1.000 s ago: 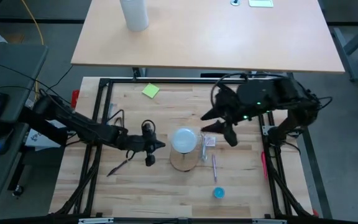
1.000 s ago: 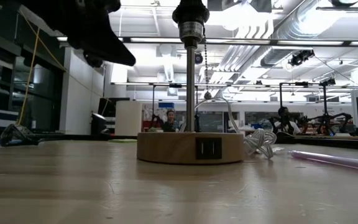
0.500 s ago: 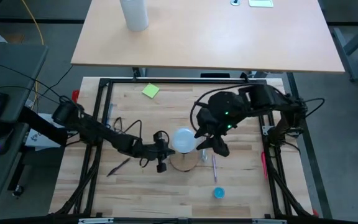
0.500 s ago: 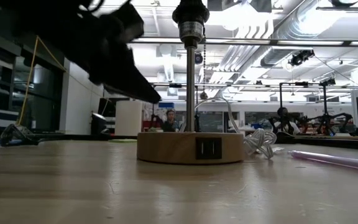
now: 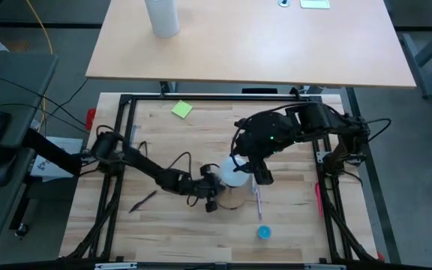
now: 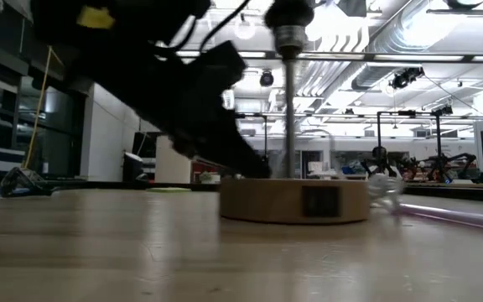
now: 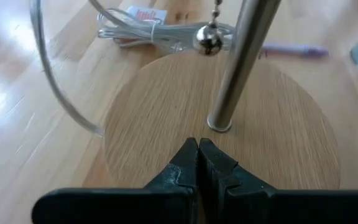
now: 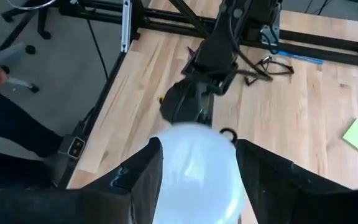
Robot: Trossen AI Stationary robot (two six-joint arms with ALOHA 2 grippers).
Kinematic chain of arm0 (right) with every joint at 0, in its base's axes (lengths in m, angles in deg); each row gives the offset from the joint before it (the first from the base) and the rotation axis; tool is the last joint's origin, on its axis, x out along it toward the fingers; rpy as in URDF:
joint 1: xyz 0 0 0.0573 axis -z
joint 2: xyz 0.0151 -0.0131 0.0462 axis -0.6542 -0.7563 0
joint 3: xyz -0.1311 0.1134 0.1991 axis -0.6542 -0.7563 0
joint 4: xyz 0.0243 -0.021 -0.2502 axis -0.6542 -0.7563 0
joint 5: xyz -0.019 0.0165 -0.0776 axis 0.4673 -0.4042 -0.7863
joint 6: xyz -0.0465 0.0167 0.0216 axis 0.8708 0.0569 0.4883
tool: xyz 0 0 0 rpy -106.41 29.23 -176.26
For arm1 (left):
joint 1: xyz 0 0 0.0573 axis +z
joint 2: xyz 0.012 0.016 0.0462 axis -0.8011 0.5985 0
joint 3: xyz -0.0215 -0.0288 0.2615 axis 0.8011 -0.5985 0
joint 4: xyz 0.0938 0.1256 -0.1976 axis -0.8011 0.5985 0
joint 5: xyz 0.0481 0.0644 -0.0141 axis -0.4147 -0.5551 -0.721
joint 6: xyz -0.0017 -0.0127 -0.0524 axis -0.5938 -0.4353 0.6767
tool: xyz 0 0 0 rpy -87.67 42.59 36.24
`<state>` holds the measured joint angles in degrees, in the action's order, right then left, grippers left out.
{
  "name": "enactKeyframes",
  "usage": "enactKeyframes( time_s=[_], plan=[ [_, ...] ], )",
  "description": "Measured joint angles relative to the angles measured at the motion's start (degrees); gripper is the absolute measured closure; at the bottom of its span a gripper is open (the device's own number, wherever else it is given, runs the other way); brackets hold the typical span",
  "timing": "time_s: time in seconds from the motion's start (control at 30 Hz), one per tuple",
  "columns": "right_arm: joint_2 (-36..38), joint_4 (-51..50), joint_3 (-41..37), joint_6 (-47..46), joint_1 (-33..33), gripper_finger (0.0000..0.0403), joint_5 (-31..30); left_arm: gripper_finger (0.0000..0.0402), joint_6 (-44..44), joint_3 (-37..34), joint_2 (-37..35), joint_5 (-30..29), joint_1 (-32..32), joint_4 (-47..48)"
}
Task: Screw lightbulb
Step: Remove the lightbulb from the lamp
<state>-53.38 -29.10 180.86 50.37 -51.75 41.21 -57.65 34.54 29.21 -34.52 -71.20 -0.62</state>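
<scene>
Looking down, high view: lightbulb (image 5: pixel 233 172) sits atop the lamp, over the round wooden base (image 5: pixel 227 196) at the middle of the table (image 5: pixel 163 225). Right pincer (image 5: pixel 247 170) straddles the globe; left pincer (image 5: pixel 211 199) reaches the base's near-left edge. Also present: yellow sticky note (image 5: pixel 181 109), purple pen (image 5: pixel 259 201), small blue cap (image 5: pixel 263 232).

Low view: wooden base (image 6: pixel 293 200) with metal stem (image 6: pixel 290 109) rising from it; the left arm's dark bulk stands against its left side. Bulb not in view here.

Left wrist view: left pincer (image 7: pixel 198 163) pressed together, tips resting on the wooden disc (image 7: pixel 166 137) just before the stem (image 7: pixel 241 62); pull-chain ball (image 7: pixel 206 40) and coiled clear cord (image 7: pixel 148 31) beyond.

Right wrist view: right pincer (image 8: pixel 194 168) spread around the white globe (image 8: pixel 194 168), a finger (image 8: pixel 143 180) close on each flank; firm contact cannot be confirmed.

Step in hand, judged: bracing the base, taking the bulb for turning. Next move calls for closing squarely, then rotating about the stem's axis without tilting.
</scene>
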Motion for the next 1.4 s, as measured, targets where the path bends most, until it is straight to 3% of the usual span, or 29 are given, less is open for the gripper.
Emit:
enactKeyframes(
  time_s=[0.27,1.1,1.4],
  plan=[
    [0.0,-0.26,0.0,-1.04,0.0,0.0206,0.0,0.0402,-5.34,7.35,5.19,0.99,0.34,-1.26],
    [1.92,-5.44,1.64,-1.79,0.68,0.0206,-2.92,0.0402,-3.01,7.37,5.11,3.54,0.75,-0.21],
    [1.52,-4.37,1.46,-11.11,1.16,0.0206,2.82,0.0402,-2.62,7.37,5.11,3.46,0.71,-0.07]
  ],
)
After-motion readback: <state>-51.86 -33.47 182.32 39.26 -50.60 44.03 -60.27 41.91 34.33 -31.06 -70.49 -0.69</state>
